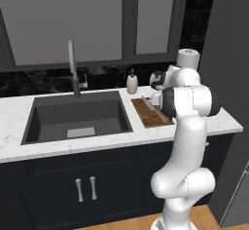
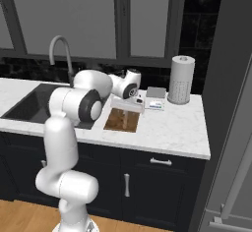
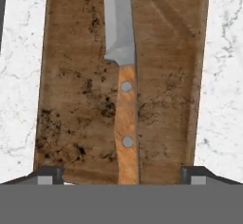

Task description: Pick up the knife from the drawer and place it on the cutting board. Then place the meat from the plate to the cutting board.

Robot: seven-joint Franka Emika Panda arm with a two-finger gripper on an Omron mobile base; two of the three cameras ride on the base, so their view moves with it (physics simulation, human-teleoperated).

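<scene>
Letting go of the knife: what could still slip

Hovering low over the cutting board (image 3: 85, 99), the gripper (image 3: 121, 173) has its jaws spread wide, one tip at each side of the hand view and the knife (image 3: 124, 90) lying free between them. The knife rests flat along the board, blade pointing away from the hand and wooden handle nearest it, reaching the board's near edge. Nothing is gripped.

The risk I see is in the retreat: the fingertips (image 3: 47, 174) sit close above the board, so a sideways pull instead of a straight lift could clip the handle and skid the knife toward the marble counter (image 3: 19, 76). The meat and its plate cannot be made out from here, so the next reach may need a fresh look; setting the meat down on the blade would be a further hazard
</scene>
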